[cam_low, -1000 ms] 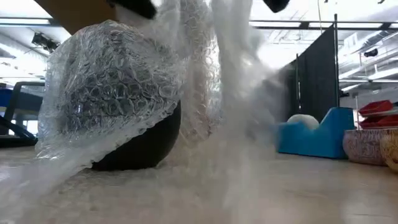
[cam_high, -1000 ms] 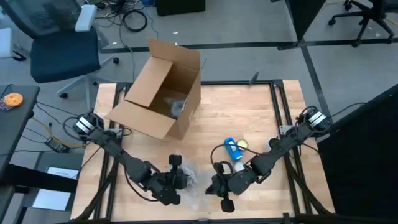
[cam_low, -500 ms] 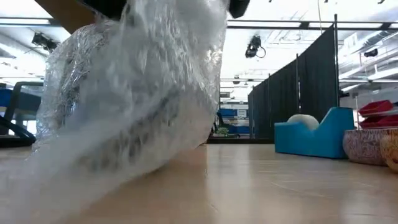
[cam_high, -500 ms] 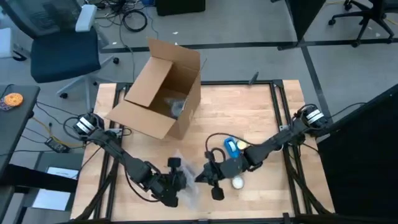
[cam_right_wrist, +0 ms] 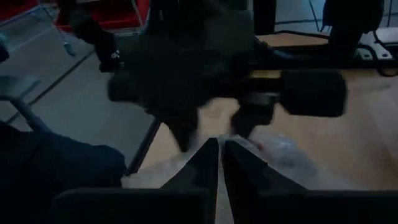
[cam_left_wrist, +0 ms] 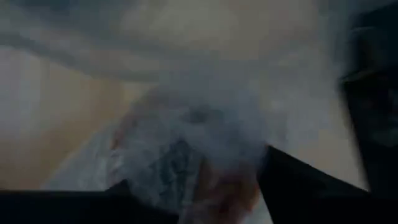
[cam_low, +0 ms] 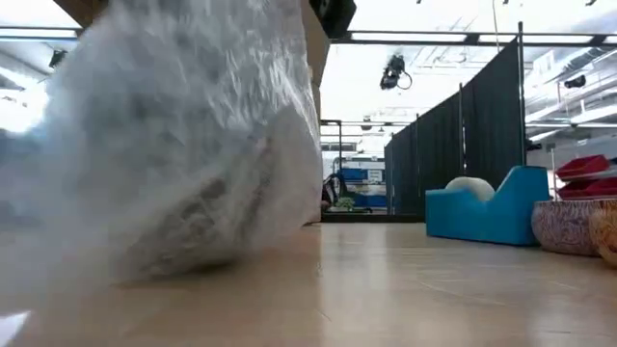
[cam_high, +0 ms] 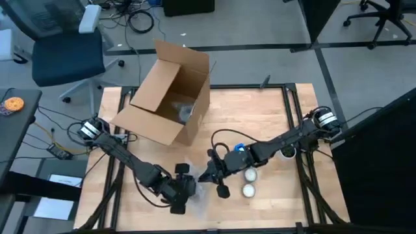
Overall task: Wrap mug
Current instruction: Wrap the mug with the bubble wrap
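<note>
A sheet of clear bubble wrap (cam_low: 183,145) is draped over the mug, which shows only as a dark shade (cam_low: 207,217) through the wrap, standing on the table near its front edge. My left gripper (cam_high: 182,188) is at this bundle (cam_left_wrist: 186,155), with a finger on either side of it. Just right of it, my right gripper (cam_high: 208,174) is shut on the wrap, above the bundle (cam_low: 333,12). My left gripper has the wrapped mug (cam_left_wrist: 193,168) between its two fingers, coming from above; the wrap hides where the fingers meet it. The bundle's underside rests on the table. My right gripper pinches the wrap sheet (cam_right_wrist: 219,180) between its fingertips. The wrap falls from the fingers down over the mug, and its lower end lies on the table.
An open cardboard box (cam_high: 170,91) stands upright at the far left. A blue object (cam_high: 239,151) and two small bowls (cam_high: 248,174) (cam_high: 247,190) lie right of the grippers. Bare wood lies at the far right.
My right gripper has gone toward the table's left, toward my left gripper, and a little toward the far edge. It has drawn the bubble wrap up and over the mug, which now shows only dimly through it. The small bowls have come into view behind it.
</note>
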Robot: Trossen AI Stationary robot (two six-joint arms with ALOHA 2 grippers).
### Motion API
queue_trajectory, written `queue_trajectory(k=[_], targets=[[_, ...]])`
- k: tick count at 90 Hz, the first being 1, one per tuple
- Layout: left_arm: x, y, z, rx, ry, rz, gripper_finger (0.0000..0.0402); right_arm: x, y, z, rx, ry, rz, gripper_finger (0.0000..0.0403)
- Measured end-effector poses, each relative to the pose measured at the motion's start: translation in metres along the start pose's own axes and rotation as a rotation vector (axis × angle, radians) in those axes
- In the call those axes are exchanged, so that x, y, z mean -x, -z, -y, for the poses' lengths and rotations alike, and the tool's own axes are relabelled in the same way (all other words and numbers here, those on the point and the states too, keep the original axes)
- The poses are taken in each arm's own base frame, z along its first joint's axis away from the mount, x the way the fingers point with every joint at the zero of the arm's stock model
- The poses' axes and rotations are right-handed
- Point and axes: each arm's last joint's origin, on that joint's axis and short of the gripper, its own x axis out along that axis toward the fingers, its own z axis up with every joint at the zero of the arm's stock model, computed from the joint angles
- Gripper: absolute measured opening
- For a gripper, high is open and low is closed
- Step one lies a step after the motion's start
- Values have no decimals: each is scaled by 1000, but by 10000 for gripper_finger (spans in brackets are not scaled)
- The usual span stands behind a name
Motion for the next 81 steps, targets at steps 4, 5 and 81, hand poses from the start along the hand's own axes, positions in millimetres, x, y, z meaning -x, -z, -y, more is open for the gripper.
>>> queue_trajectory(k=[4,5,81], targets=[[7,-3,0,-8,-5,-13,180,0,0,1,1,3,1,0],[8,-4,0,-11,-7,-18,181,0,0,1,1,3,0,0],[44,54,52,213,-62,-273,182,0,-11,1,33,-41,102,0]])
